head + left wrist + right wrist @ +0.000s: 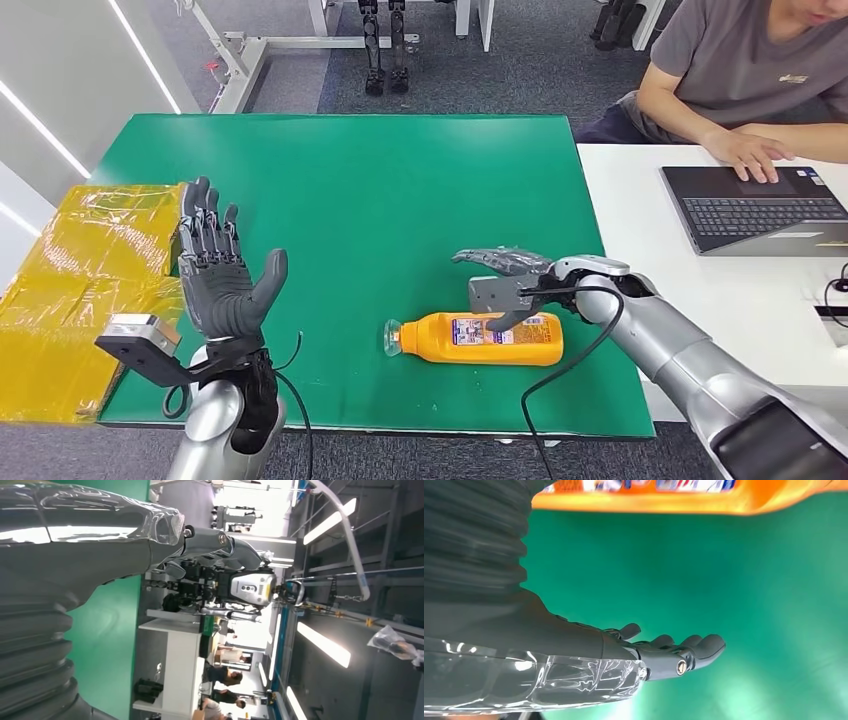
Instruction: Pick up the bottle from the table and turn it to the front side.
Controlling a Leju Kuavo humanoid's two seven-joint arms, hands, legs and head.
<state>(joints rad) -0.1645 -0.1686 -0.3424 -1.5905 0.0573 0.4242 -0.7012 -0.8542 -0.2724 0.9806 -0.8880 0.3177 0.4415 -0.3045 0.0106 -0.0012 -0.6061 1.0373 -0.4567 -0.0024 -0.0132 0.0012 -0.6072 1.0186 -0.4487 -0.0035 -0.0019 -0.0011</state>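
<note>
The left hand (215,270) is up over the near left part of the green table (350,180), fingers spread wide, holding nothing. The orange bottle (480,339) lies on its side near the front edge. The right hand (510,275) is just behind it, fingers out flat, holding nothing. Farther back, a person (745,70) uses a laptop (760,208)

bottle (644,495) cut off by frame edge (label blurred), person's (740,60) face cropped
</note>
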